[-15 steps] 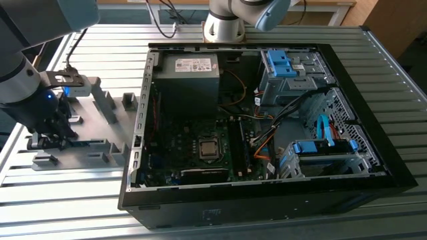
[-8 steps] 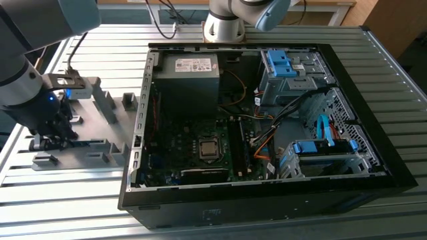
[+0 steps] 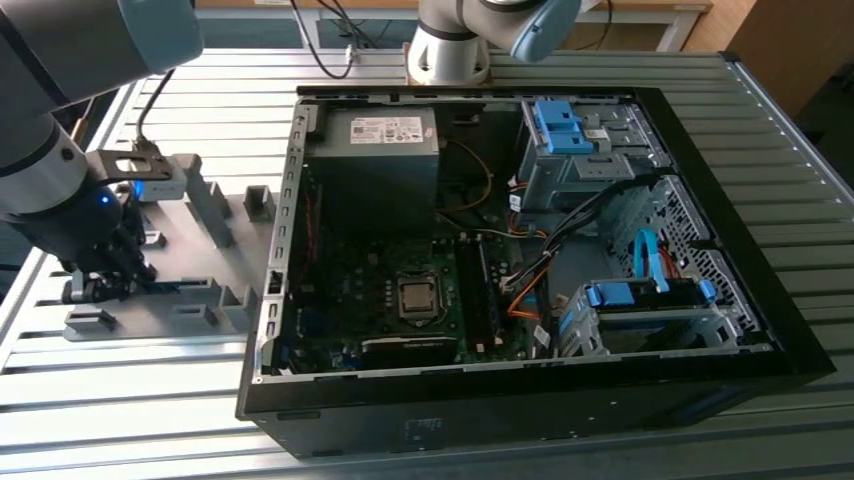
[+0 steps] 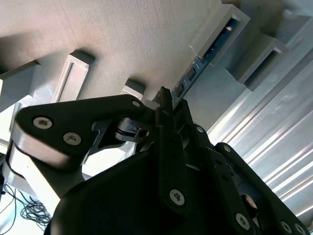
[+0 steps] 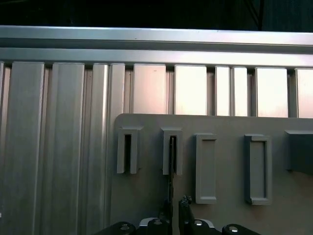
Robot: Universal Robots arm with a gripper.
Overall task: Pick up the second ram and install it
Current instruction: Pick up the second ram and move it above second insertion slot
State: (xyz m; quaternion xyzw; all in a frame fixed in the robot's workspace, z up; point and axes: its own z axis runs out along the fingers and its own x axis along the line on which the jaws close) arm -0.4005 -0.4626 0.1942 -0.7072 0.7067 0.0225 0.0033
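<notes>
Exterior view, far left of frame: my arm is bent down with the gripper [image 3: 96, 287] low over the grey fixture plate [image 3: 171, 262] on the ribbed metal table [image 3: 134, 400]. In the second wrist view the second ram [image 4: 198, 62] stands on its long edge, its far end seated in a slotted block [image 4: 222, 30] and its near end running in under the gripper. I judge the blocks hold it on edge so its flat faces are offered to a sideways pinch. The first wrist view shows it edge-on as a thin dark line from that block down to the gripper, so I read the approach as lined up along the stick. The jaws sit one on either side of the near end with very little room. I cannot tell whether they are clenched on it or a hair released. The stick has not left the fixture. Centre and right of the exterior frame: the computer case [image 3: 534, 400] lies on its side, lid off, motherboard [image 3: 360, 290] facing up, presumably so a stick can go in from above. The processor sits in its socket [image 3: 416, 298] without a cooler, with the long slots [image 3: 477, 290] just beside it.
</notes>
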